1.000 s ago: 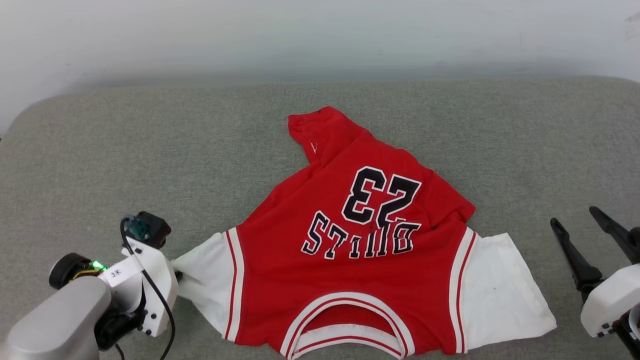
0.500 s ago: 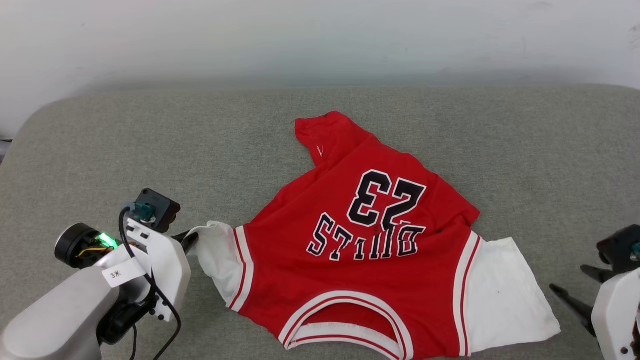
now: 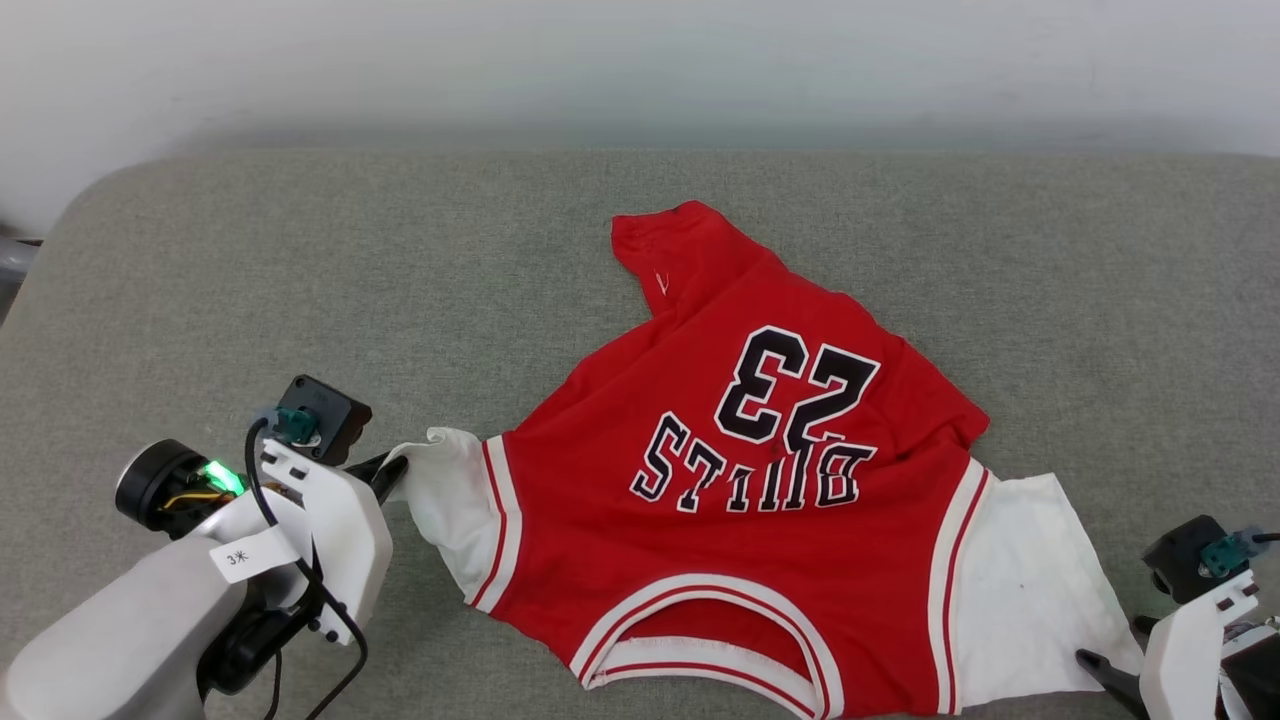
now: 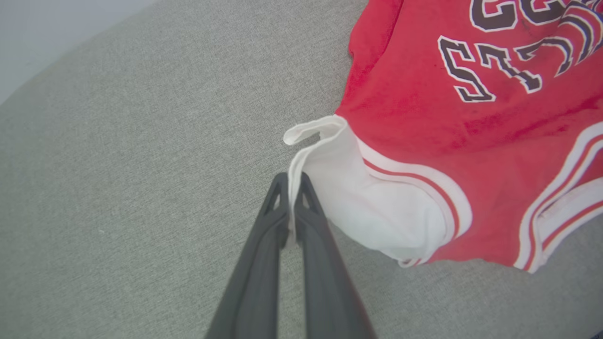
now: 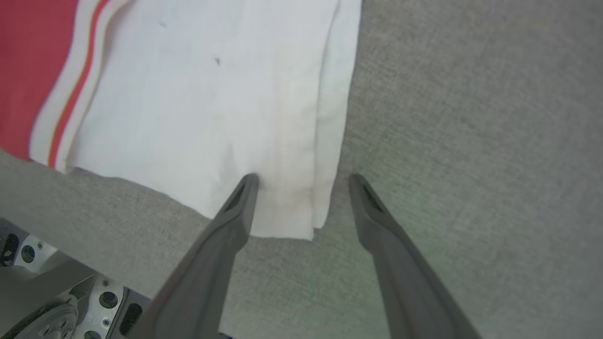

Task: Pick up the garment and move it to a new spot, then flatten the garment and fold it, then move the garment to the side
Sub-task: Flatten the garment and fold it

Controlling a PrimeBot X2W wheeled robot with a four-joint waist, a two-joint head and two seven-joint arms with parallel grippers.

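Note:
The garment (image 3: pixel 760 480), a red shirt with white sleeves, lies print-up on the grey surface, "BULLS" and 23 upside down to me. My left gripper (image 3: pixel 392 470) at the lower left is shut on the hem of the left white sleeve (image 4: pixel 358 197); in the left wrist view its fingers (image 4: pixel 301 207) pinch the sleeve edge, which is bunched and curled. My right gripper (image 5: pixel 304 181) is open. Its two fingers straddle the outer corner of the right white sleeve (image 5: pixel 212 94), low over the surface. In the head view its wrist (image 3: pixel 1195 620) sits at the bottom right.
The grey padded surface (image 3: pixel 300 280) spreads wide around the garment, with rounded far corners. A pale wall (image 3: pixel 640 70) runs behind it. Part of my own base (image 5: pixel 47 301) shows at the lower left of the right wrist view.
The left sleeve, already pinched earlier, is now pulled up and bunched toward the body in my left gripper. My right gripper has swung down to the right sleeve's corner. The camera has shifted slightly.

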